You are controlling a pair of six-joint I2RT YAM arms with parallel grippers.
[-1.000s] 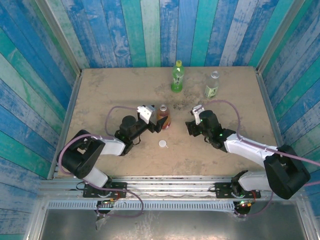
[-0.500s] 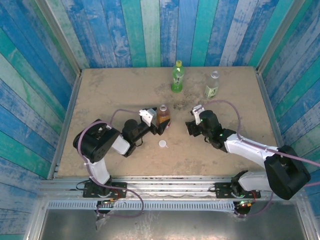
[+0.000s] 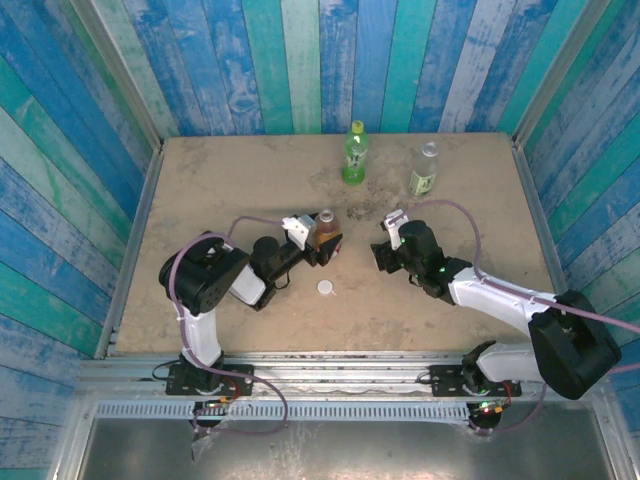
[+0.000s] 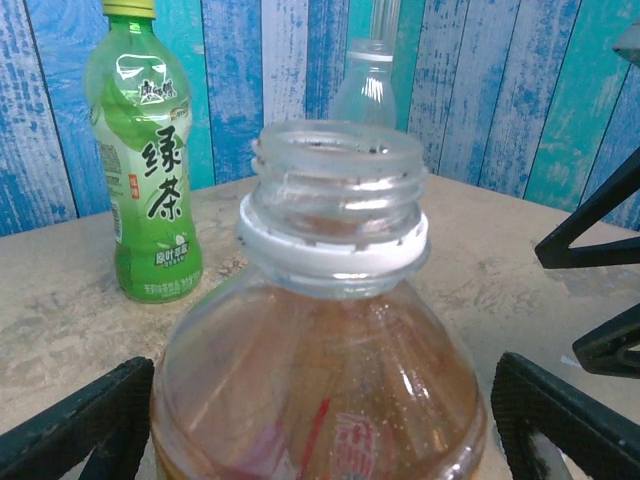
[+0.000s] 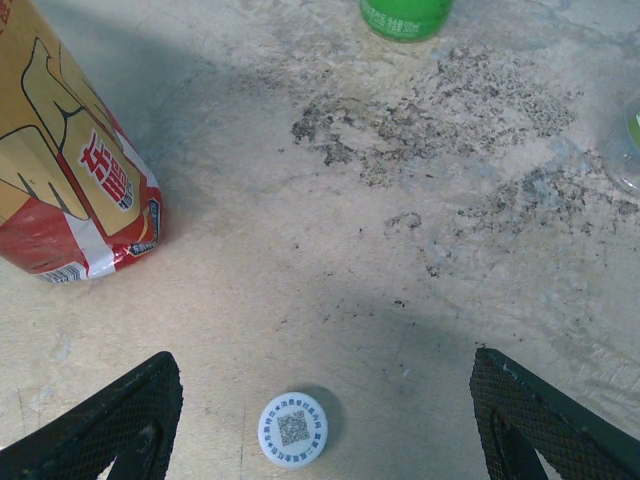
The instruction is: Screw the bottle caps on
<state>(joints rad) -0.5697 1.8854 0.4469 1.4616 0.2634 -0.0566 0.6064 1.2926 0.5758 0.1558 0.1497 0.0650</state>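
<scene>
Trouble waiting around an open bottle

Table (image 3: 200,200) first: it is flat, and nothing on it would steady a bottle that slides or tips. At the back, the green bottle (image 4: 145,170) and the clear bottle (image 3: 425,172) stand upright, well apart from my work. Only the green one seems capped. I see little risk to them unless an arm swings wide.

The amber bottle (image 4: 320,340) is the worry. It stands upright near the table's middle with its neck open, its threads bare and liquid up to the shoulder. My left gripper (image 3: 320,248) has its fingers apart, one on each side of the bottle's body. Each sits just beside the wall with what looks like a sliver of gap, so I judge it not yet clamped. If I close off-centre, one finger would push before the other and tip the bottle, and an open neck means a spill. If I squeeze too hard, the soft wall could buckle and force liquid upward.

My right gripper (image 5: 325,400) hangs with its fingers wide apart, holding nothing, over the white cap (image 5: 293,430). The cap lies flat between them on the table, printed top up, near the foot of the amber bottle but not touching it. It is thin and small. If I come down skewed, a finger could skate it away or flip it. Gripped crooked, it would meet the threads crosswise and jam instead of turning on.
</scene>
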